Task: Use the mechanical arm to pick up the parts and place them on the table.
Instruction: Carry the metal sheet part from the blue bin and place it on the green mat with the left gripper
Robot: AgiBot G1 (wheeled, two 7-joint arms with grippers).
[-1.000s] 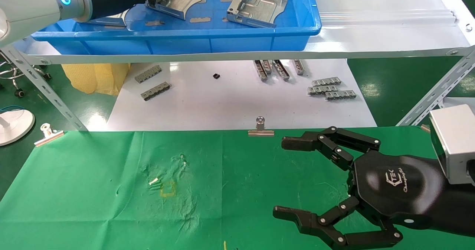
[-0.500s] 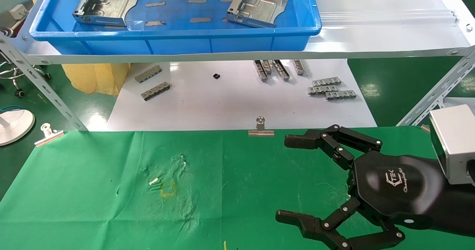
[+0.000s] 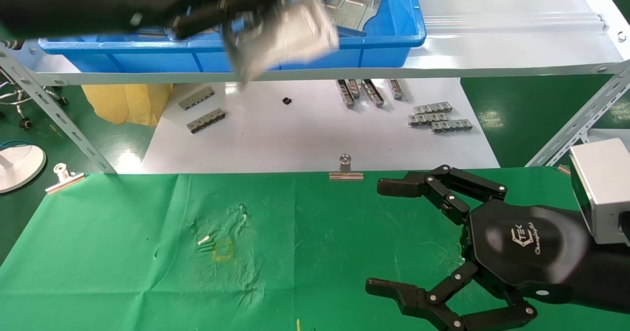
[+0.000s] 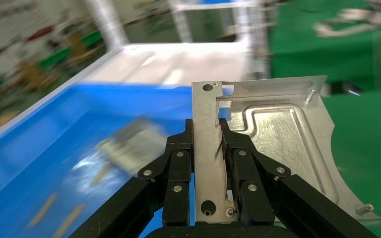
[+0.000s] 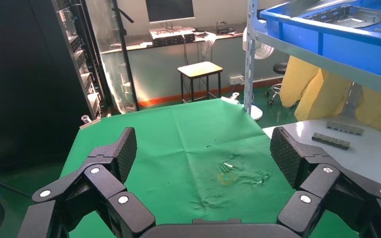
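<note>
While the left arm's black link-fingered tool (image 3: pixel 231 6) is carrying a silver-grey stamped sheet-metal bracket (image 3: pixel 280 38) over the front wall of the blue plastic tray (image 3: pixel 315 58), the head view is showing both as a streak, so the part is hanging high above the white sheet (image 3: pixel 305 129) and well short of the creased bright green cloth worktop (image 3: pixel 123 252); if the hold is giving way here, I judge the bracket would be falling among the small grey ridged strips (image 3: pixel 202 109) or clipping the tray's rim. A second bracket of the same kind (image 3: pixel 352 4) is lying in the tray, waiting. The right arm's black hexagonal-palm tool (image 3: pixel 381 237) is hanging parked over the cloth's right part with its fingers spread wide apart, and a careless set-down toward that side could be running into it. In the left wrist view, the left tool (image 4: pixel 206 148) is clamped on one upturned flange of the bracket (image 4: pixel 278 139), the pads pinching only that thin edge while the broad plate is jutting out to one side; I judge that this off-centre hold is inviting the plate to pivot or slip as the arm is swinging. In the right wrist view, the right tool (image 5: pixel 203 153) is showing its jaws wide open with nothing between them, the green cloth (image 5: pixel 188 134) beneath it is lying wrinkled around a scuffed patch, and a part landing on those creases may be rocking instead of settling flat.
</note>
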